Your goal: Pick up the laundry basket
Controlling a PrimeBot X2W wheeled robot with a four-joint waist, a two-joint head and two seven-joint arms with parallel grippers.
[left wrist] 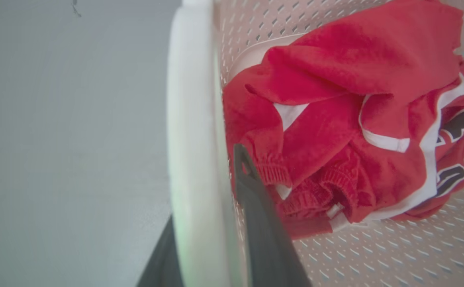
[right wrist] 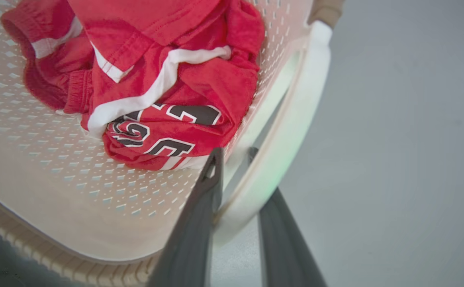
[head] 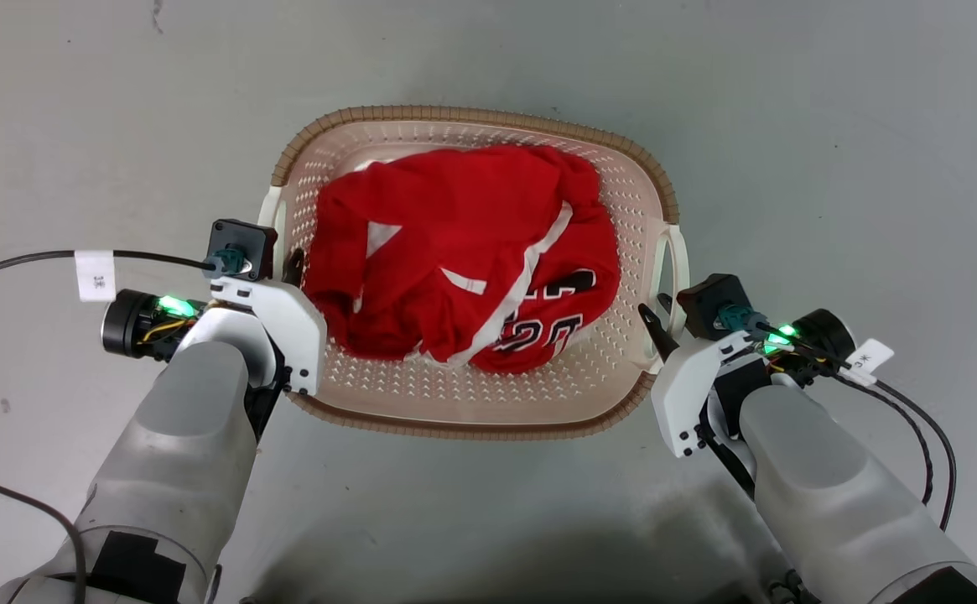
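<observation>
Both our left gripper and right gripper pinch the white handles of the cream-white perforated plastic laundry basket, mid-frame.

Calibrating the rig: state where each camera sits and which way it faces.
Head view: above, looking down at the basket of red clothes on the floor; left gripper and right gripper show.
Left wrist view: beside the left handle, looking along its fingers, which straddle it.
Right wrist view: likewise at the right handle, fingers straddling it.
All three share the red clothes.
</observation>
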